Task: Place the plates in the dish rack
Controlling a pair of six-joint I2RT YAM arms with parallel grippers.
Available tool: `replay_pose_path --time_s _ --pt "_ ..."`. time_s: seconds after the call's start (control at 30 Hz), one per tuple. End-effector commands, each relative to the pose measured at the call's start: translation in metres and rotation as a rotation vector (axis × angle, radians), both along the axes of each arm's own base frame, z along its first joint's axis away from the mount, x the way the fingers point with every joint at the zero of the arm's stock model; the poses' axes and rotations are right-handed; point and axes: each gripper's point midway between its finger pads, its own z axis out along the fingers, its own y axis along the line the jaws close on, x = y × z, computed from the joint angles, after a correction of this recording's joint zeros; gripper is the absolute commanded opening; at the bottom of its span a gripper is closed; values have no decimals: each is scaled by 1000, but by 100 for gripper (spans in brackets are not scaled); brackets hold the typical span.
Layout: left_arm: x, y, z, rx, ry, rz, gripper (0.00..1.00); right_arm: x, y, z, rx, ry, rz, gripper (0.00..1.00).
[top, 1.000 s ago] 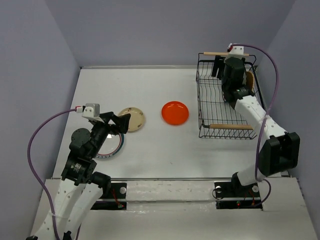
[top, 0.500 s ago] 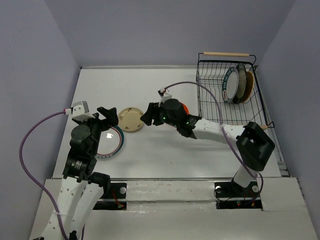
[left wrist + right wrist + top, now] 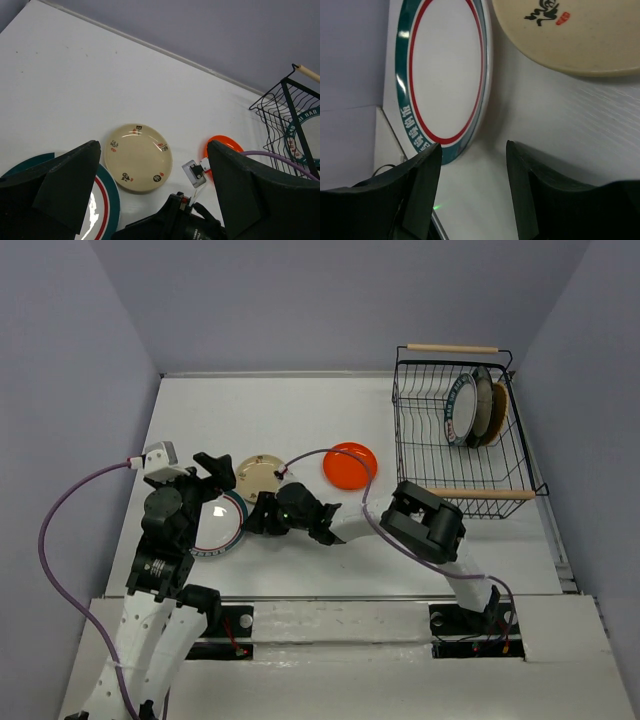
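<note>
Dish rack [image 3: 465, 494]: three plates [image 3: 475, 408] upright at its right end.
Teal-pink-rimmed plate [image 3: 445, 75]: lies flat, farthest left of the rack.
Beige plate [image 3: 262, 478], orange-red plate [image 3: 350, 465]: flat, progressively nearer the rack.
Right gripper [image 3: 472, 150]: fingers spread, empty, low at the teal rim. Best to straddle the rim's edge before closing.
Left gripper [image 3: 152, 152]: spread, empty, hovering.

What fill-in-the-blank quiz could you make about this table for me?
The dish rack holds ___ upright plates. The beige plate lies between the teal-rimmed plate and the ___ plate. The left tool and right tool both stand ___, holding nothing.
Missing: three; orange; open.
</note>
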Motion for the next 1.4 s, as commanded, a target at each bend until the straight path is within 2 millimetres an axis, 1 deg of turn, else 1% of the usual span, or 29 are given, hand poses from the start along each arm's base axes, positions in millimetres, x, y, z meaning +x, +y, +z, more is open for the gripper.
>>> replay_pose_path --time_s 0.0,0.03,0.07,0.17,0.2,0.3,0.37,0.4,0.47,0.5,0.53,0.57,0.63,0.67,0.73,0.77,0.83,0.87,0.9,0.97,1.0,1.03,1.07,1.13,1.17,1.2,1.23,1.33,1.37 --pt "0 0 22 -7 -68 -8 99 3 28 6 121 59 -9 59" --pt "0 -1 22 -6 -68 -13 99 4 32 5 129 66 -7 58" --pt "0 -2 22 -6 -68 -19 99 2 34 -6 123 87 -1 57" --pt "0 -4 23 -8 -70 -26 99 4 44 -7 149 108 1 52" --pt "0 -4 23 -7 -73 -30 99 4 45 -16 143 129 -5 51" --pt "-1 -4 23 -5 -73 -31 99 6 46 -26 156 169 -33 43" --pt "-1 -5 23 -5 -73 -33 99 5 47 -29 176 186 -38 32" --pt "-1 -5 24 -3 -75 -36 99 4 46 -31 185 205 -48 20" --pt "-2 -5 25 -2 -78 -36 99 5 45 -24 216 195 -55 12" --pt "-2 -5 25 -1 -79 -35 99 5 40 -27 207 190 -63 8" --pt "-2 -5 26 -1 -81 -38 99 1 41 -21 203 161 -51 7" --pt "-2 -5 26 -2 -82 -38 99 5 39 -6 214 124 -63 7" --pt "-3 -5 27 0 -87 -41 99 7 30 3 189 52 -63 7" --pt "-4 -5 28 2 -91 -42 99 5 30 26 199 -17 -49 7" --pt "-5 -5 30 6 -97 -42 99 13 20 46 192 -98 -81 7" --pt "-6 -5 31 11 -101 -46 99 18 10 66 193 -148 -115 7" --pt "-7 -7 32 16 -105 -61 99 25 -7 83 150 -260 -144 7" --pt "-8 -8 34 19 -111 -67 99 33 -25 82 94 -306 -204 7" --pt "-8 -9 33 20 -110 -77 99 39 -38 114 79 -412 -224 7" --pt "-10 -10 36 24 -121 -86 99 47 -65 127 -15 -505 -281 7" --pt "-11 -11 37 25 -124 -89 99 63 -86 141 -64 -564 -361 7" --pt "-12 -11 37 26 -127 -93 99 75 -112 169 -118 -647 -397 7" --pt "-14 -11 40 24 -136 -95 99 84 -130 183 -156 -685 -436 7" --pt "-15 -13 40 26 -138 -105 99 103 -176 212 -279 -787 -537 7" --pt "-16 -15 40 25 -140 -114 99 115 -212 239 -315 -815 -613 7" --pt "-16 -17 41 26 -143 -122 99 124 -240 254 -391 -855 -679 7" --pt "-17 -19 41 28 -146 -134 99 133 -277 279 -418 -886 -763 7" --pt "-19 -21 42 28 -151 -147 99 143 -350 312 -606 -940 -930 7" --pt "-19 -23 42 28 -151 -153 99 149 -384 325 -655 -940 -1013 7"
